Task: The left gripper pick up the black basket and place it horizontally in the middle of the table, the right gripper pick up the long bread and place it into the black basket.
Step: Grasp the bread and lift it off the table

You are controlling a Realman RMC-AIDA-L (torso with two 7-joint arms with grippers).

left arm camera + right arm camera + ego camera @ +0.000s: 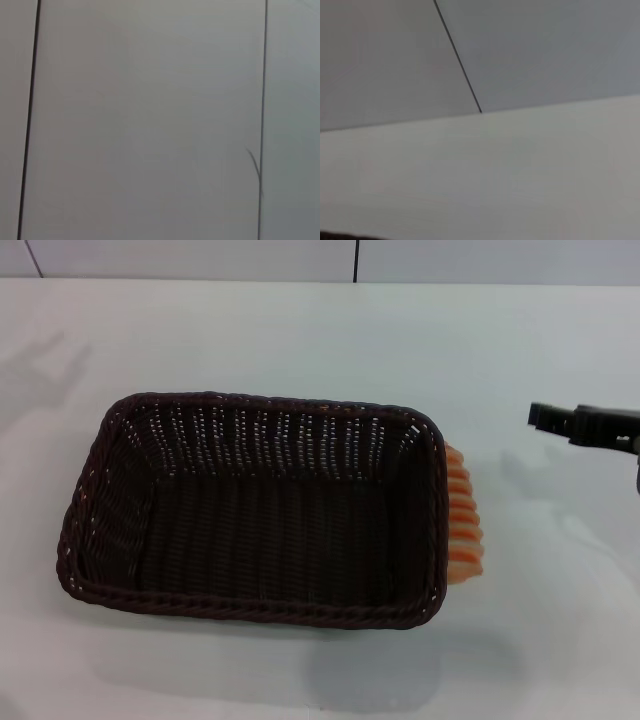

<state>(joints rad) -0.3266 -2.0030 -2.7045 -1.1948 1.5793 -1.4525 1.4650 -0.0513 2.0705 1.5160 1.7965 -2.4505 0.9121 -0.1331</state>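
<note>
Wicker, dark and stiff, makes up the basket (255, 510), which sits empty on the white table (300, 330), roughly central and a little left, its long axis running left to right. That step looks done. The bread (463, 517) lies on the table outside it, touching or just beside the basket's right wall, so only a ridged orange-and-tan strip shows past the rim. Its long axis runs near to far, across the basket's own.

By its look the loaf should be light and probably somewhat soft — a firm squeeze might dent it, and the ridges may give some purchase. The sensible hold is across its narrow width at mid-length, though the side against the wicker leaves little room for a finger; sliding it rightward first, or coming down from above, may be needed.

The right gripper (545, 417) hovers at the right edge, well apart from the bread and pointing left toward it. Whether its fingers are spread or closed I cannot tell; nothing is seen in them. The left gripper is out of sight — its wrist camera faces only a plain panelled wall.
</note>
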